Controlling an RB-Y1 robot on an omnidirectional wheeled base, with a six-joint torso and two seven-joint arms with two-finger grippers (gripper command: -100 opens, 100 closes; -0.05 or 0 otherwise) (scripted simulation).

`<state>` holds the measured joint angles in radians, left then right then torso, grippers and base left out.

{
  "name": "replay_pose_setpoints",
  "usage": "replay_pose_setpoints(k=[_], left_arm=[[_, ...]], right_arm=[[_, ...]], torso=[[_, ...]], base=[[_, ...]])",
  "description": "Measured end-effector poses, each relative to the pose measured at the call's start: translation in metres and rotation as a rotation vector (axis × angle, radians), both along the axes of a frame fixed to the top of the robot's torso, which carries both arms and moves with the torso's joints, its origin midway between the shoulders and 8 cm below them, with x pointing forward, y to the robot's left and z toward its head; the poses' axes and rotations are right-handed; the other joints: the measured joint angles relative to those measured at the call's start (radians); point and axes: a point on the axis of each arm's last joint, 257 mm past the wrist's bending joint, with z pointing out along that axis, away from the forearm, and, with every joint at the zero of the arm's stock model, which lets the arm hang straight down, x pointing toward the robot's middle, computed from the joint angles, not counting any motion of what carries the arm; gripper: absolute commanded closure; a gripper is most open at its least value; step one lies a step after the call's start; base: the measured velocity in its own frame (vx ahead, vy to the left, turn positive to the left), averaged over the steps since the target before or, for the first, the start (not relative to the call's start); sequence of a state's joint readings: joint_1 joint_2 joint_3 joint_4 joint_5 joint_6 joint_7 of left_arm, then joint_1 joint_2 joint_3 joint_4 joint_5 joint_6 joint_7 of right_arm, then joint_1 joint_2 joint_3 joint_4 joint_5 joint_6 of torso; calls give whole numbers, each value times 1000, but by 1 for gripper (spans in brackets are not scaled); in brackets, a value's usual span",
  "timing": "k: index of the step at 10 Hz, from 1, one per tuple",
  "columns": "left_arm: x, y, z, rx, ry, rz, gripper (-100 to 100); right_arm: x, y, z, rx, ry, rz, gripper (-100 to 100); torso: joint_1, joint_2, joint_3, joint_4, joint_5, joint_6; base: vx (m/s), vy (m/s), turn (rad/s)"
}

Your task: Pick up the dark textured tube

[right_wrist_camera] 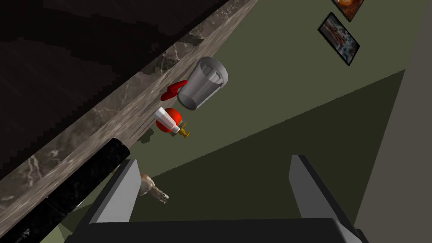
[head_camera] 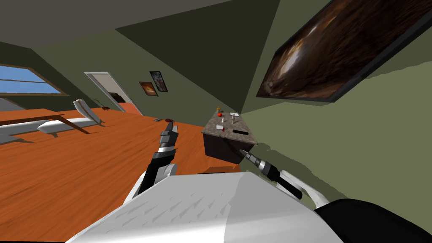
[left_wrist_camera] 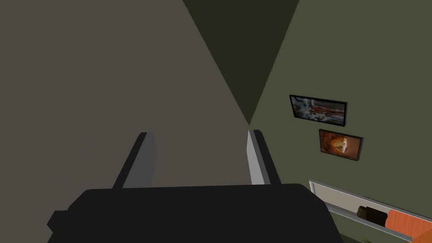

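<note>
Reaching toward the dark cabinet (head_camera: 219,148), I have my right pincer (right_wrist_camera: 215,185) spread wide with nothing between its blades. The head view puts it just short of the cabinet's near face, close under the edge of the marbled top (right_wrist_camera: 122,107). The dark tube (right_wrist_camera: 80,179) lies flat on that top near the edge, with its long axis running along the edge. It is not in my gap: it sits off to one side, outside one finger (right_wrist_camera: 119,192), which crosses in front of its nearer end, and its length slants away from me instead of lying square across the opening. A grey cup (right_wrist_camera: 203,82) and some small red and white things stand farther along the top, apart from the tube. My left pincer (left_wrist_camera: 198,162) is also spread and empty. It is held up over the orange floor (head_camera: 84,168), well away from the cabinet, so the right arm is plainly the nearer one. I judge the grasp turns on this offset. The right hand must rise clear of the stone lip, slide sideways toward that finger's side and turn at the wrist, so the blades straddle the tube across its width before they close
</note>
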<state>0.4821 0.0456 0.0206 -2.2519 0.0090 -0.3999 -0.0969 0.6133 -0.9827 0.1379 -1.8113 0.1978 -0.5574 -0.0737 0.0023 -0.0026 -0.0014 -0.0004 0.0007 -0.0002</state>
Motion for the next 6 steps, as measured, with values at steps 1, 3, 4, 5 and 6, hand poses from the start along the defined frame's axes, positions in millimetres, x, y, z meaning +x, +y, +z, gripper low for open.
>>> replay_pose_setpoints(k=[1, 3, 4, 5, 6], left_arm=[[0, 0, 0, 0, 0, 0, 0], [0, 0, 0, 0, 0, 0, 0], [0, 0, 0, 0, 0, 0, 0], [0, 0, 0, 0, 0, 0, 0], [0, 0, 0, 0, 0, 0, 0]], right_arm=[[0, -5, -2, -25, 9, 11, -100], [-5, -22, -18, -107, 52, 34, -100], [-11, -37, -29, -159, 80, 43, -100], [-17, -46, -34, -200, 98, 59, -100], [-18, -49, -35, -223, 104, 72, -100]], torso=[[-1, 1, 0, 0, 0, 0], [-1, 0, 0, 0, 0, 0], [0, -1, 0, 0, 0, 0], [0, 0, 0, 0, 0, 0], [-1, 0, 0, 0, 0, 0]], base=[[32, 27, 164], [35, 34, 117], [38, 32, 80], [20, 9, -7], [29, 24, 175]])
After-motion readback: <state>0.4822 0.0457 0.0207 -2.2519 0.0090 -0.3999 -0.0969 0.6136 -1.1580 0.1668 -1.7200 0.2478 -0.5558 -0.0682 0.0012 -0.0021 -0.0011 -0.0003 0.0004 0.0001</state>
